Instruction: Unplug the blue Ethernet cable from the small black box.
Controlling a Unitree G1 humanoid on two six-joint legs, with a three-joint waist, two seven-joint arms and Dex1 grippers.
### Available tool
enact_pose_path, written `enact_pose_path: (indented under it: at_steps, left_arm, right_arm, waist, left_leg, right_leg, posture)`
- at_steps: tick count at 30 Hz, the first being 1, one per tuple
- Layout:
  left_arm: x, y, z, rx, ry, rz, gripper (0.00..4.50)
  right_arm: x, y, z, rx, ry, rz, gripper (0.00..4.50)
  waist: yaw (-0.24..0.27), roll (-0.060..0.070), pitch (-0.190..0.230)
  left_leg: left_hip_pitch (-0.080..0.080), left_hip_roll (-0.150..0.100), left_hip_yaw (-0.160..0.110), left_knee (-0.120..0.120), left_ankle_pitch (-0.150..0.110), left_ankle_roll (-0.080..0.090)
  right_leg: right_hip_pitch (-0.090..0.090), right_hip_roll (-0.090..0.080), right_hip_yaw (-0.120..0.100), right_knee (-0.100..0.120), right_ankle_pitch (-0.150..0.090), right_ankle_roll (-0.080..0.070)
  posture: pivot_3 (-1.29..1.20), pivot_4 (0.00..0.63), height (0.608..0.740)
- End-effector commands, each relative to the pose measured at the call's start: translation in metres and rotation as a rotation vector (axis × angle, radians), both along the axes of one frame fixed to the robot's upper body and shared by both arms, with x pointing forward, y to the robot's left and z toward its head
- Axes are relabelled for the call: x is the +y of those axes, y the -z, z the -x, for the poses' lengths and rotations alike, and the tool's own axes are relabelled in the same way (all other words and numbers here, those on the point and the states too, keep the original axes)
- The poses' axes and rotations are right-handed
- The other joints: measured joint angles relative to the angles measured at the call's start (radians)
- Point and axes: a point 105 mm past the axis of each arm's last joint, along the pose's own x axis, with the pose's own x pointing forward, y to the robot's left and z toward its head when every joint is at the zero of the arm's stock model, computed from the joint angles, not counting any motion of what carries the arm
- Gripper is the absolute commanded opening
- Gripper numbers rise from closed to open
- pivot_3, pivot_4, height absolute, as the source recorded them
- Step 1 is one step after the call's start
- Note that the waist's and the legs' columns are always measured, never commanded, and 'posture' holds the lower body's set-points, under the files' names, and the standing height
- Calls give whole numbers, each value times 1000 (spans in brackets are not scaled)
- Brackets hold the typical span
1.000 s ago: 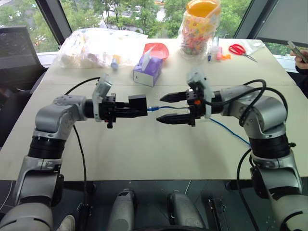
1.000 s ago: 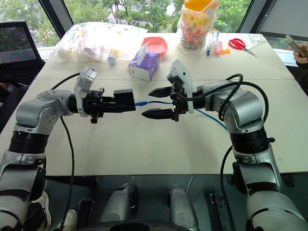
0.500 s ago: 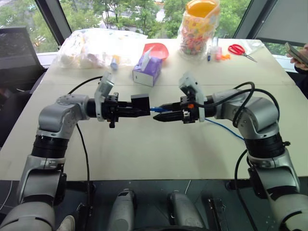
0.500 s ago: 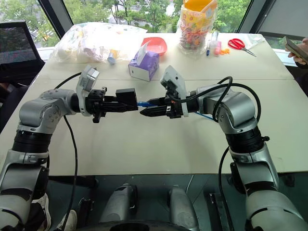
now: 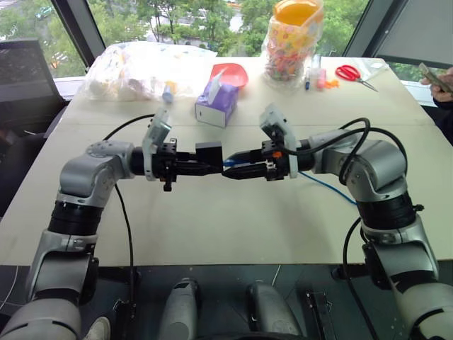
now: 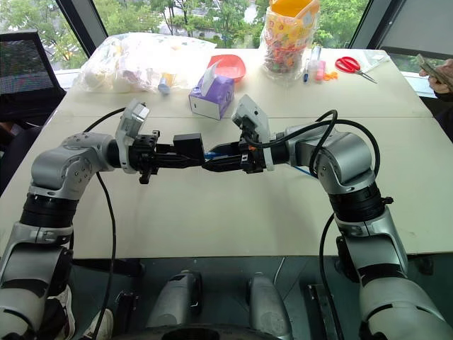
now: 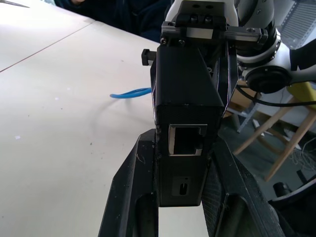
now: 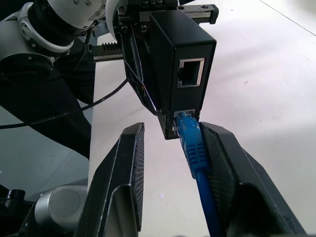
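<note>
Blue Ethernet cable (image 8: pixel 193 148) plugged into small black box (image 8: pixel 180 64), held mid-air over table (image 5: pixel 233 219) by left gripper (image 7: pixel 180 197), fingers clamped on box. Right gripper (image 8: pixel 185 148) brackets plug, one finger touching. Risk: latch not depressed, so pull drags box from grip.

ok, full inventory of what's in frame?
black box: 1, black, held above table centre
Ethernet cable: 1, blue, plugged into box, trails right over table
tissue box: 1, purple, behind box
bowl: 1, red, behind tissue box
plastic bag: 1, clear, far left
snack jar: 1, orange lid, far centre
scissors: 1, red, far right
table: 1, beige
person's hand: 1, right edge
left gripper: shut on box
right gripper: around cable plug, grip unclear
</note>
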Motion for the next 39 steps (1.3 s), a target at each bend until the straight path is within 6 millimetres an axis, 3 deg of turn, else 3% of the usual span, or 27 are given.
enact_pose_path:
  at_steps: [1,2,3,5,14,16,26,32,39]
  left_arm:
    - [-2,-5,2,-49,7,-8,525]
    - [-2,-5,2,-49,8,-9,525]
    - [-2,-5,2,-50,8,-10,525]
    - [-2,-4,2,-50,9,-12,525]
    - [-4,-3,4,-51,10,-5,525]
    - [-3,-2,5,-50,12,-8,525]
    - [5,-5,7,-51,-5,-11,525]
    - [20,-3,11,-36,-37,-29,525]
    - [27,-4,11,-36,-68,-33,525]
  right_arm:
    - [4,-15,3,-41,-35,-26,1767]
    - [4,-15,3,-41,-34,-26,1767]
    - [4,-15,3,-41,-33,-25,1209]
    - [4,-15,2,-42,-30,-20,525]
    - [3,-13,3,-42,-36,-4,525]
    - [3,-12,3,-40,-37,-4,6]
    - [-4,-7,-4,-56,4,25,6]
    - [-24,-3,-29,-119,145,62,6]
    - [-38,-2,-41,-137,200,70,6]
  waist:
    - [0,0,0]
    - [0,0,0]
    - [0,0,0]
    - [0,0,0]
    - [0,0,0]
    - [0,0,0]
    - [0,0,0]
    - [-3,0,0]
    - [0,0,0]
  left_leg:
    - [0,0,0,0,0,0]
    - [0,0,0,0,0,0]
    - [0,0,0,0,0,0]
    - [0,0,0,0,0,0]
    - [0,0,0,0,0,0]
    - [0,0,0,0,0,0]
    - [0,0,0,0,0,0]
    - [0,0,0,0,0,0]
    - [0,0,0,0,0,0]
  right_leg:
    - [0,0,0,0,0,0]
    - [0,0,0,0,0,0]
    - [0,0,0,0,0,0]
    - [0,0,0,0,0,0]
    - [0,0,0,0,0,0]
    - [0,0,0,0,0,0]
    - [0,0,0,0,0,0]
    - [0,0,0,0,0,0]
    - [0,0,0,0,0,0]
  posture:
    - [0,150,735]
    - [0,150,735]
    - [0,150,735]
    - [0,150,735]
    - [0,150,735]
    - [0,150,735]
    - [0,150,735]
    - [0,150,735]
    - [0,150,735]
